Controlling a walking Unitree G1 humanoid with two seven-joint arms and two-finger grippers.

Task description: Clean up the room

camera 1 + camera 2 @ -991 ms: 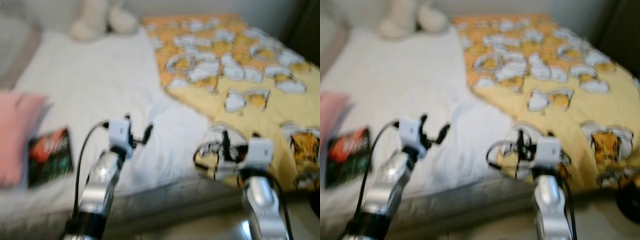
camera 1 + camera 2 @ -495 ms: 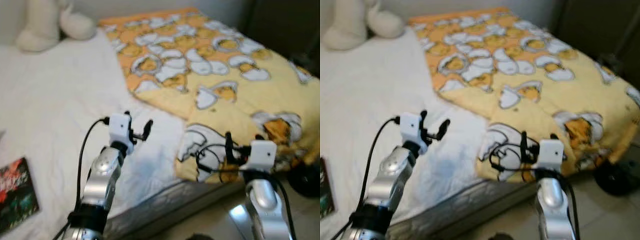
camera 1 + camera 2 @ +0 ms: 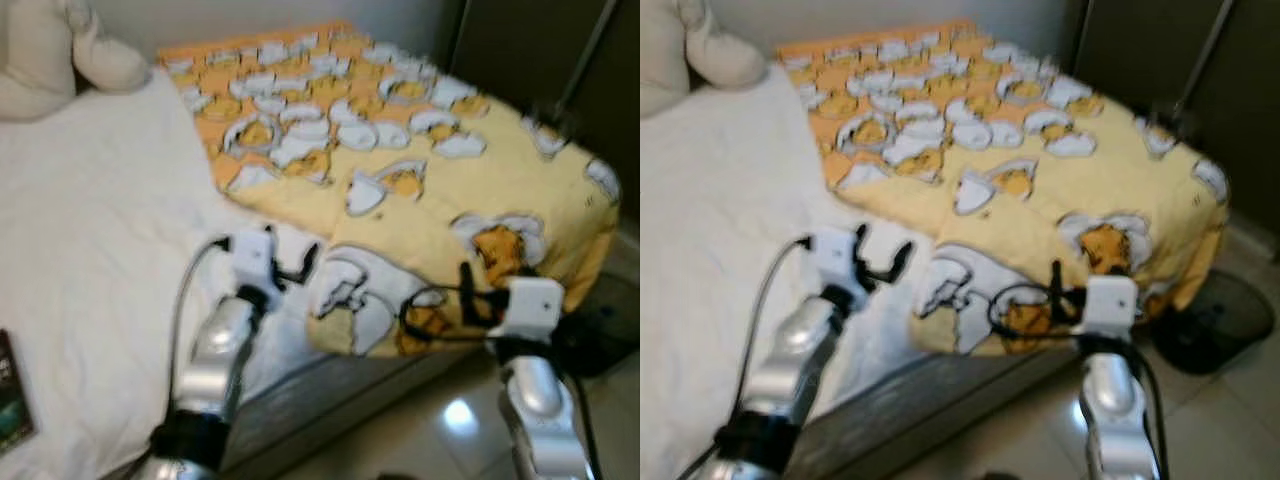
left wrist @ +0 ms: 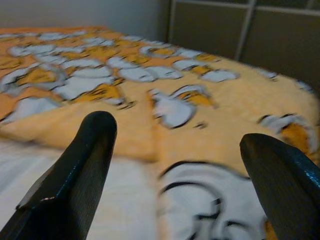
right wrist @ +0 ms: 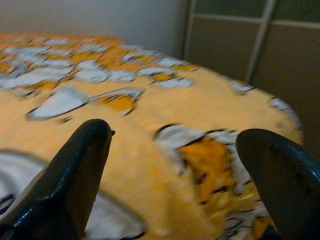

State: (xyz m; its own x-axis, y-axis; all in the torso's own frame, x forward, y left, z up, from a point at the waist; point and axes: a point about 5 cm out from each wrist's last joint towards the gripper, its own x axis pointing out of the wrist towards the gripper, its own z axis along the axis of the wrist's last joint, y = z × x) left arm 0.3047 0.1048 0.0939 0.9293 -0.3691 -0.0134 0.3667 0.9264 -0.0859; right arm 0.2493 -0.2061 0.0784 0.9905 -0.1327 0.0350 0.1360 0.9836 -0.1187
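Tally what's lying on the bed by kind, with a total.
Yellow patterned blanket: 1
Cream plush toy: 1
Dark book, at the left edge: 1
Total: 3

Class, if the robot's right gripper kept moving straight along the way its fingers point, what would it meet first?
Most likely the wall or wardrobe beyond the bed; the open right gripper points level above the yellow cartoon-print blanket, though depth is unclear.
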